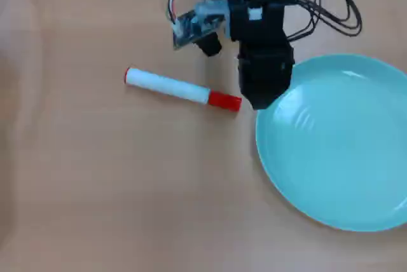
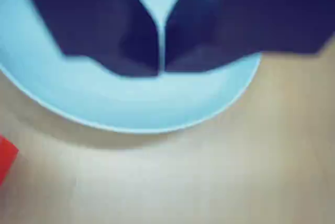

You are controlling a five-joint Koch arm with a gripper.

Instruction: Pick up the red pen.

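Two items on the wooden table [image 1: 95, 183]: the red pen [image 1: 182, 89] and a teal plate [image 1: 343, 151]. Overhead view: pen lies flat, left of centre, long axis running left to right with a slight tilt, thin red ring at the left end, white barrel, red cap at the right end. Cap tip sits just beside the black gripper [image 1: 262, 102], small gap visible, not touching. Gripper hangs over the plate's left rim, between pen cap and plate. Plate fills the right side of the overhead view, right edge cut off by the frame. Arm body and a bundle of black cables [image 1: 331, 5] are at the far edge, with a small exposed circuit board [image 1: 191, 27] on the arm's left. Wrist view: gripper [image 2: 161, 69] comes in from the top, both dark jaws drawn together with only a thin sliver of teal showing between them, nothing gripped. Plate rim [image 2: 157, 114] curves right below the tips, bare wood beyond it. A red patch at the left edge of the wrist view is the pen cap [image 2: 6, 158], clear of the jaws. Wrist picture is blurry, so finer detail on the fingertips can't be read.
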